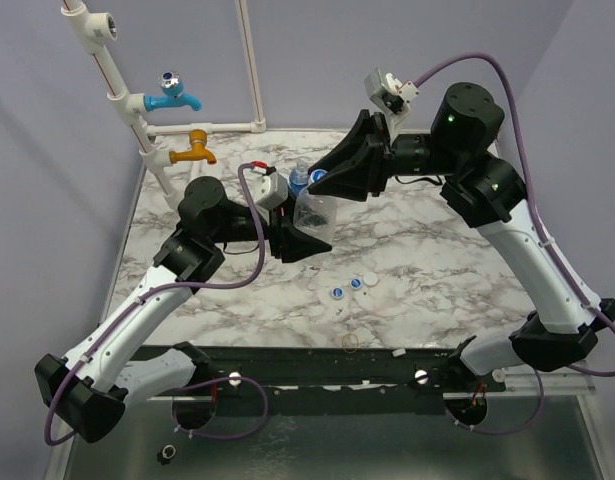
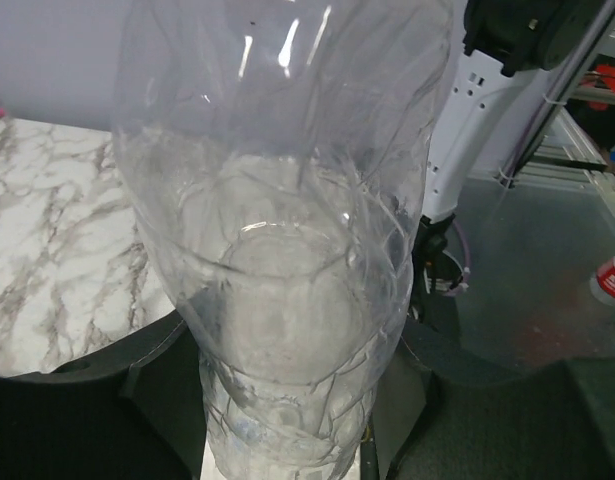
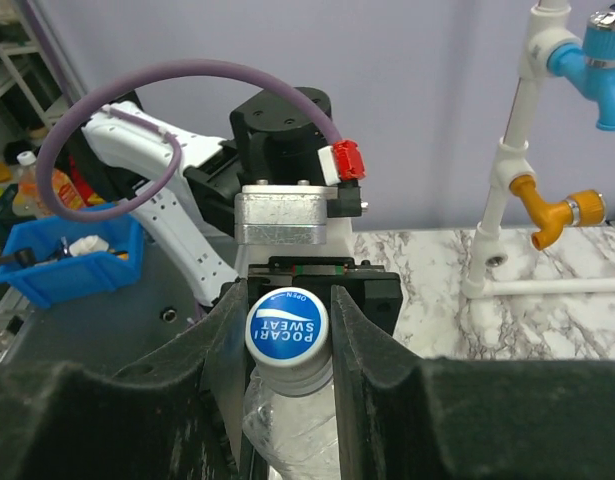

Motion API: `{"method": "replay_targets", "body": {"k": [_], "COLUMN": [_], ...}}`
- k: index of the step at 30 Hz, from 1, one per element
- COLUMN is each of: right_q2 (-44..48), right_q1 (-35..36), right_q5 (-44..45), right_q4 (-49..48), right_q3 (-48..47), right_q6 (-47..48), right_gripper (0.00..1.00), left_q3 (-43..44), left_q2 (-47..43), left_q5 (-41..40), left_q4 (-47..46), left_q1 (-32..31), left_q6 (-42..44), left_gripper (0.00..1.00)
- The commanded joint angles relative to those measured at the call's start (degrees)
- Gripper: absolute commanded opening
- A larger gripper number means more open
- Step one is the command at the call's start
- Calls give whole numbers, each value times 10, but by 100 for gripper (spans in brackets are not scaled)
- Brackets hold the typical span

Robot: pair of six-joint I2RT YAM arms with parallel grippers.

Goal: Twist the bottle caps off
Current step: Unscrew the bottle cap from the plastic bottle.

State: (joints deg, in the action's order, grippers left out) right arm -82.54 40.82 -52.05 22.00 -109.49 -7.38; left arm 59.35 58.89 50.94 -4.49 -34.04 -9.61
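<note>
**Two tools, one bottle [image 2: 287, 300]: body braced, cap [image 3: 287, 325] pinched**

From above, the left tool [image 1: 309, 240] is clamped on the clear bottle's lower body. It holds the bottle over the middle of the desk [image 1: 437, 250], a little toward the far edge. The right tool [image 1: 327, 180] reaches in from the far right onto the bottle's top. The split looks deliberate: one arm stops the body turning so the other can twist. The base is clear of the desk. Three loose caps [image 1: 356, 285] lie together closer to the near edge, apart from any bottle. A thin yellowish ring [image 1: 351, 341] lies just short of that edge. Part of the job therefore seems done.

In the left wrist view the crumpled clear wall fills the picture. It sits deep between the left tool's dark fingers, which show only low down on either side, closed against it. A deep hold on such soft plastic probably spreads the squeeze and resists slipping.

In the right wrist view the blue-and-white cap, printed POCARI SWEAT, is on the neck. It sits squarely between the right tool's two black fingers [image 3: 359, 350], and both press against its rim. The tool reaches across the neck from the side. The unscrewing turn looks about to start.
</note>
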Motion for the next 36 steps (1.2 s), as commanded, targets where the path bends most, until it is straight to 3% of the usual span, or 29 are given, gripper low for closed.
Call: {"method": "replay_targets", "body": {"k": [1,7,11,12,16,22,28,34,36], "right_q2": [29,33,5,-6,-30,-43,-99,-144,-147], "right_q1": [4,2,2,2,2,3,12,19,19], "right_q5": [-85,-56,112,166,296,383,391,417,421], "right_q4": [-12,3,56,72,79,34,26,34,32], "right_q3": [15,18,-4,-16,-39,-32,-75,-113,-111], "right_q6": [6,10,4,0,-39,-101,-120,-125,-126], "right_gripper": [20,22,97,100,100,100,98,78,75], "left_q3": [-7,-15,-13,-13,-16,-29,-32,-24,-24], "left_q2": [6,3,3,3,6,14,20,24,23], "left_q5": [56,21,-58,-91,-224,-382,-419,-425,-426], "left_q4": [29,34,34,33,36,44,44,57,57], "left_q1": [6,6,6,6,6,6,5,6,5], "left_q6": [-14,8,33,38,69,93,93,93,93], "left_gripper": [0,0,0,0,0,0,0,0,0]}}
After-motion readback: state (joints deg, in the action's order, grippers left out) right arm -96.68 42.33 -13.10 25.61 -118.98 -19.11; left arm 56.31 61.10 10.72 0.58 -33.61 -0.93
